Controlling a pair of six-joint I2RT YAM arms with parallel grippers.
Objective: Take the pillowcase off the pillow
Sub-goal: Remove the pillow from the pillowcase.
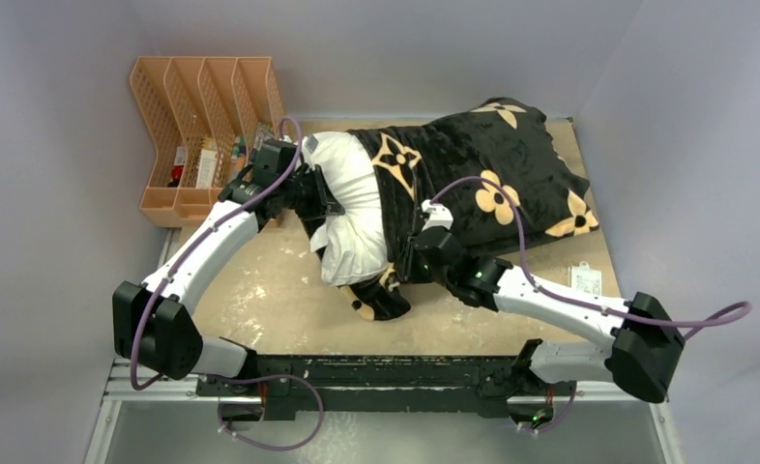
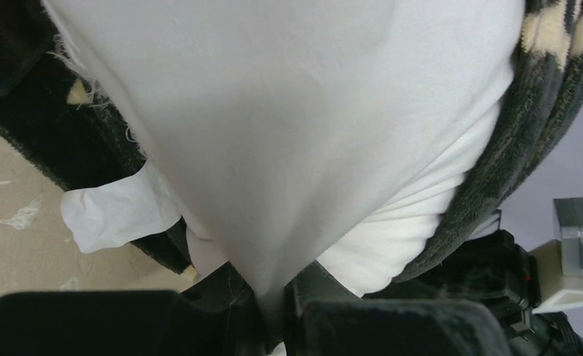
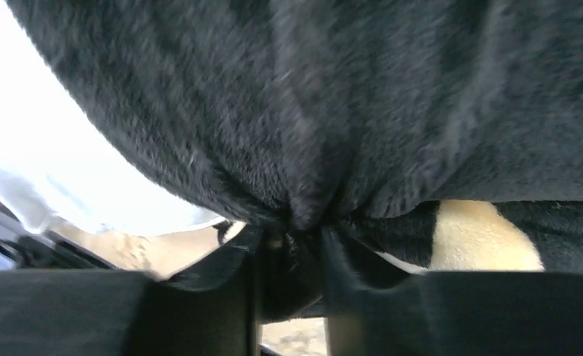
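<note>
Most of the pillow (image 1: 349, 193) sits in the pillowcase (image 1: 492, 159); left gripper (image 2: 274, 300) pinches pillow, right gripper (image 3: 292, 241) pillowcase.

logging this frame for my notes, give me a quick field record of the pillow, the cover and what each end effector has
pillow: white, partly out of the cover on the left side, lying on the table
pillowcase: black plush with tan motifs, covering the pillow's right part
left end effector: shut, pinching white pillow fabric
right end effector: shut, pinching black pillowcase fabric
organizer: orange, far-left corner, small items inside
task state: pillowcase not yet off
</note>
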